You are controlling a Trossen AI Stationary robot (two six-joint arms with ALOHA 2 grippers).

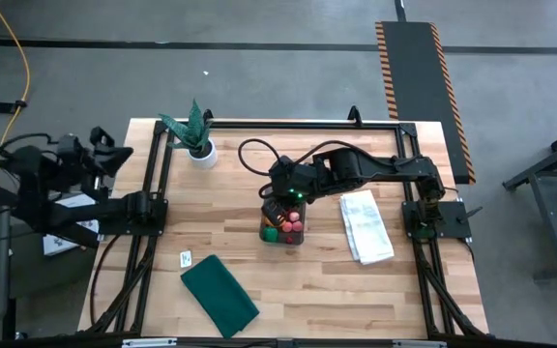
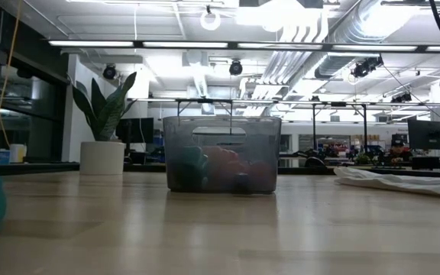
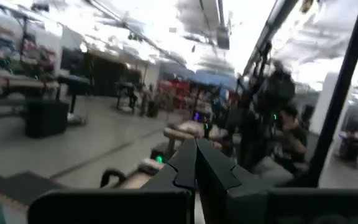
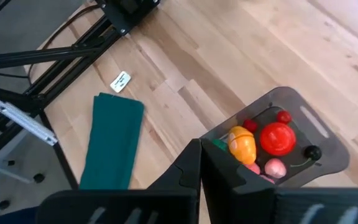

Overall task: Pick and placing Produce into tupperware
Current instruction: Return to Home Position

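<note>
**Floor:** Where's the produce [image 1: 294, 228]?

**Me:** All inside the tupperware [image 2: 205, 134], mid-counter [image 1: 356, 290]. I can see a red ball [image 4: 277, 138], an orange piece [image 4: 242, 143], and small pink and dark bits beside them.

**Floor:** End effectors?

**Me:** My right end effector [image 4: 200, 149] hangs well above one end of the tupperware, fingers pressed together, carrying nothing. The left end effector [image 3: 196, 149] is moving by the counter's left side, likewise closed and empty.

**Floor:** And if the tupperware needs moving?

**Me:** I'd judge it light, thin-walled and slick. I'd pinch one long wall at the rim, gently. The toys look hard and would roll.
</note>
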